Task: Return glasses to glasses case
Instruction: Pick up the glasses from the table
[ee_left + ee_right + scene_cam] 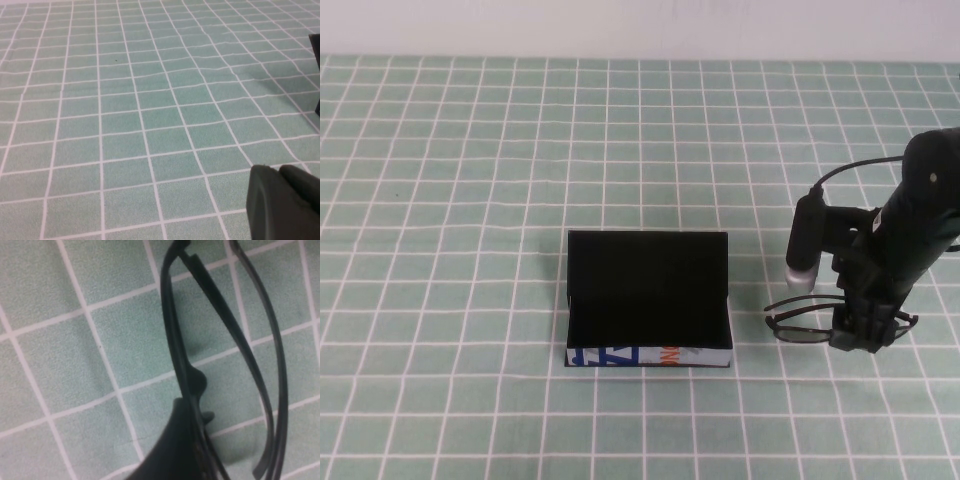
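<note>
Black case [648,300]; green-checked cloth [460,200]; seemingly dark glasses [800,325].

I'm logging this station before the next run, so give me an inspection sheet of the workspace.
Surface: green checked cloth, flat.
Job's things: glasses on the cloth right of the glasses case; case lid up, inside looks empty.
Clutter: nothing seen.
Grippers: right end effector down over the glasses, open; left end effector shows only in its wrist view, above bare cloth.
Cables: black cable on the right arm.
Surroundings: pale wall behind.
</note>
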Controlling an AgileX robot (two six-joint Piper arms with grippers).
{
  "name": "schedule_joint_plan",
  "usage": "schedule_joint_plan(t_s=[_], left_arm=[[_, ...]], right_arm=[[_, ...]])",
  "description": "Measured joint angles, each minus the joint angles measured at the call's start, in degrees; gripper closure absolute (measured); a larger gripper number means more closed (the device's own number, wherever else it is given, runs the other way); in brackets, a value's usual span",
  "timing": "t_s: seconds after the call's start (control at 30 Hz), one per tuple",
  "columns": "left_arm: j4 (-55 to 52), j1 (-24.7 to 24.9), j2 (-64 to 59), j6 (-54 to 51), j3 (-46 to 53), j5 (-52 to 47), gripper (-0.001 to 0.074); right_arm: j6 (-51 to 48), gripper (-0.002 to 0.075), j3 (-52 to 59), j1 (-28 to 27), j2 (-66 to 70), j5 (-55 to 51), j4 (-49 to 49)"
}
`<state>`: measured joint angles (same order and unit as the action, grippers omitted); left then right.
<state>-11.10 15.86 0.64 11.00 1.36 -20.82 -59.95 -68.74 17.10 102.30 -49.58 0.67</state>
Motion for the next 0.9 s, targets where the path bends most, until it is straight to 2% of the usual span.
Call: schedule_joint_plan(t_s=[0.37,0.47,0.67,0.9], left_arm=[[-0.3,0.0,0.0,0.0,0.0,0.0,0.0737],[-0.3,0.0,0.0,0.0,0.0,0.0,0.0737],[-0.3,0.0,0.0,0.0,0.0,0.0,0.0737],[-0.3,0.0,0.0,0.0,0.0,0.0,0.0737]], right_arm=[[0.0,0.0175,0.0,0.0,3.1,0.1,0.1],[0.0,0.0218,0.0,0.0,3.3,0.2,0.1],[0.0,0.0366,0.0,0.0,3.3,0.2,0.1],[0.2,0.0398,0.0,0.0,3.3,0.2,0.1]])
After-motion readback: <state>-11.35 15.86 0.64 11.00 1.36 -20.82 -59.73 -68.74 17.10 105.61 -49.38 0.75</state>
